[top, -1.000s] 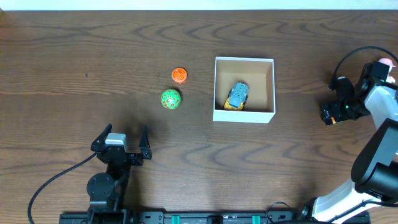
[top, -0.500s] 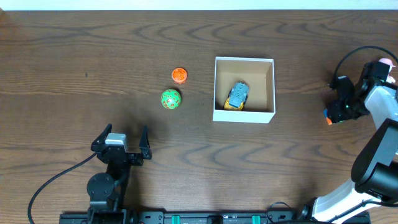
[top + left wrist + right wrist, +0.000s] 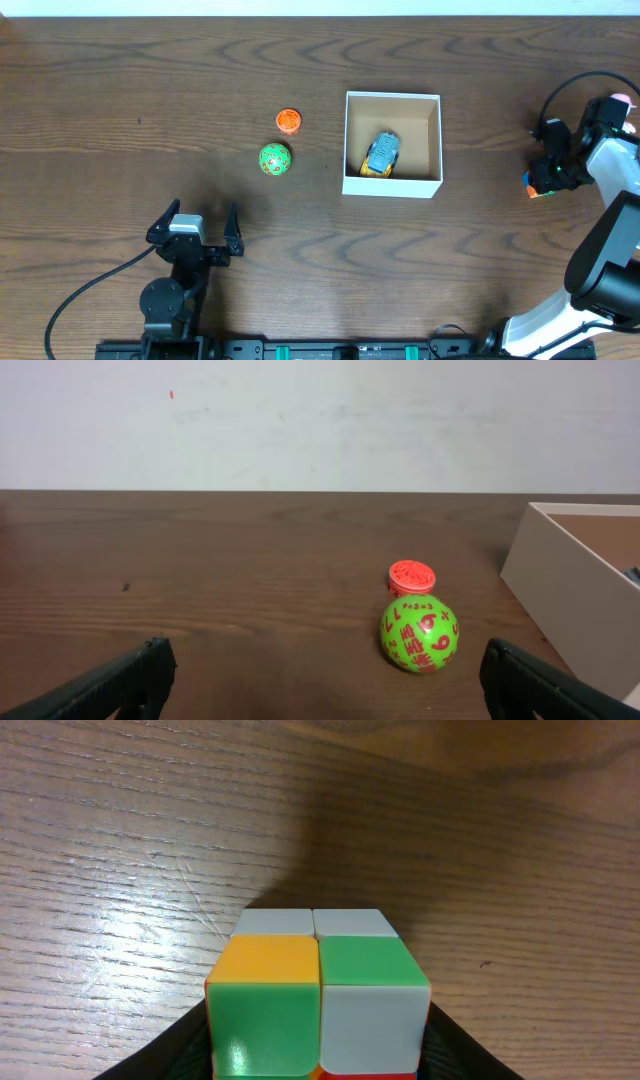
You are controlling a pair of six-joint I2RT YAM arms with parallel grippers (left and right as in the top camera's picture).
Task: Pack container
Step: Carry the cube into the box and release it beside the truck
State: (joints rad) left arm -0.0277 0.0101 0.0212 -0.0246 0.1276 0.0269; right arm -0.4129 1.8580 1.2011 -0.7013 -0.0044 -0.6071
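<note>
The container (image 3: 392, 186) is a square open-top box with white outer walls and a brown cardboard interior. In the overhead view I see it right of the table (image 3: 120, 80) centre, resting flat, with its sides parallel to the table edges. A blue and yellow toy car (image 3: 381, 154) lies inside it on the floor, near the left wall and tilted diagonally. Two more toys stand on the table outside the box on its left: a green ball (image 3: 274, 159) printed with red numbers, and an orange disc (image 3: 288, 121) just behind the ball. Neither touches the container.

The left gripper (image 3: 196, 222) is raised near the front edge of the table, left of centre, pointing towards the far side. Its fingers are spread wide with nothing between them. In the left wrist view the ball and disc lie ahead of it, well apart from the fingertips, and the container wall shows at the right edge.

The right gripper (image 3: 538, 180) is at the far right of the table, well apart from the container, with the arm folded behind it. In the right wrist view a multicoloured puzzle cube (image 3: 318, 995) fills the space between the two dark fingers, which press against its left and right sides. I cannot tell whether the cube touches the table.
</note>
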